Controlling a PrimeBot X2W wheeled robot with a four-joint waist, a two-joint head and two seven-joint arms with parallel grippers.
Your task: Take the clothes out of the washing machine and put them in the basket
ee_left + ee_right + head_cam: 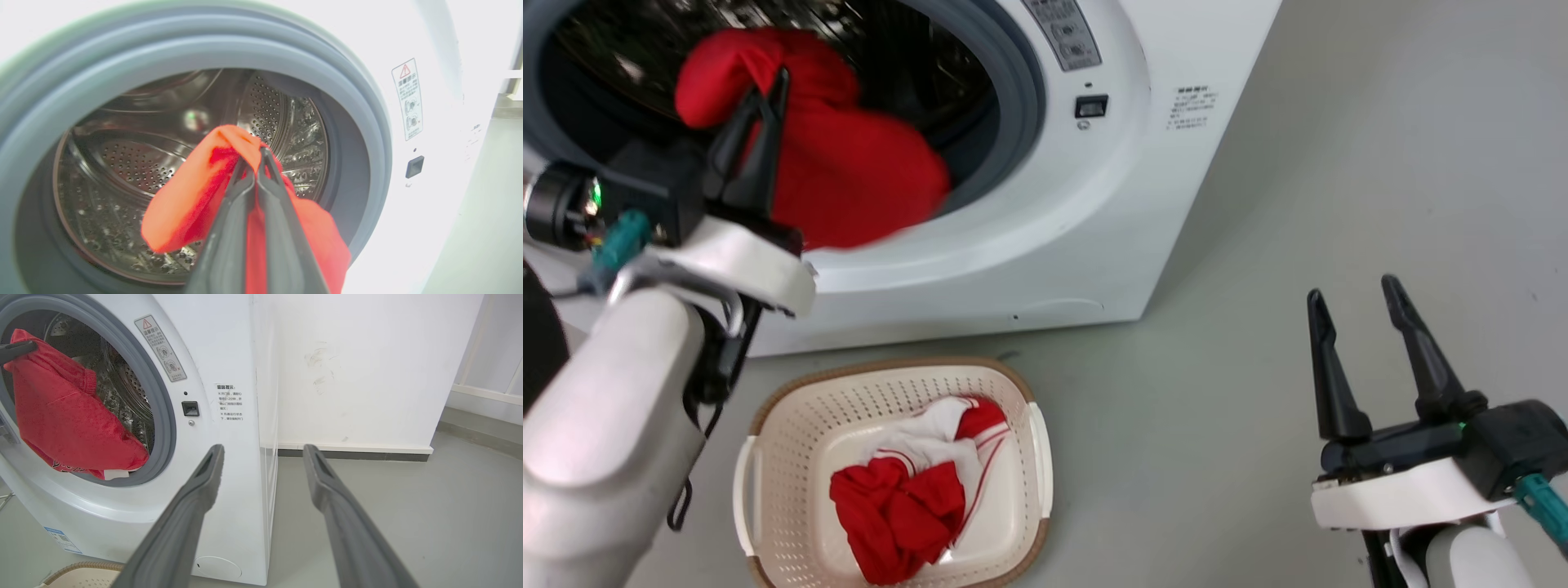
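1. Fabric is pinched between the closed fingers of the left gripper (768, 91), at about 11 o'clock in the head view. The pinch sits near the top of a red garment (849, 171), and the rest hangs below it.
2. That garment hangs across the mouth of the washing machine (1094, 204). Its lower part drapes over the grey rubber ring (163, 428) at the ring's 6 o'clock, partly inside and partly out. I judge it midway through the lift out of the drum (135, 163).
3. The basket (874, 371) stands on the floor (1339, 163) just in front of the machine, at 7 o'clock in the head view. It is probably there so a garment drawn out needs only a short drop. Red and white striped clothes (907, 498) already lie in it.
4. The right gripper (1354, 292) hovers at 4 o'clock with its fingers spread wide, holding nothing. It is well apart from machine and basket, apparently kept clear of the other gripper's path.
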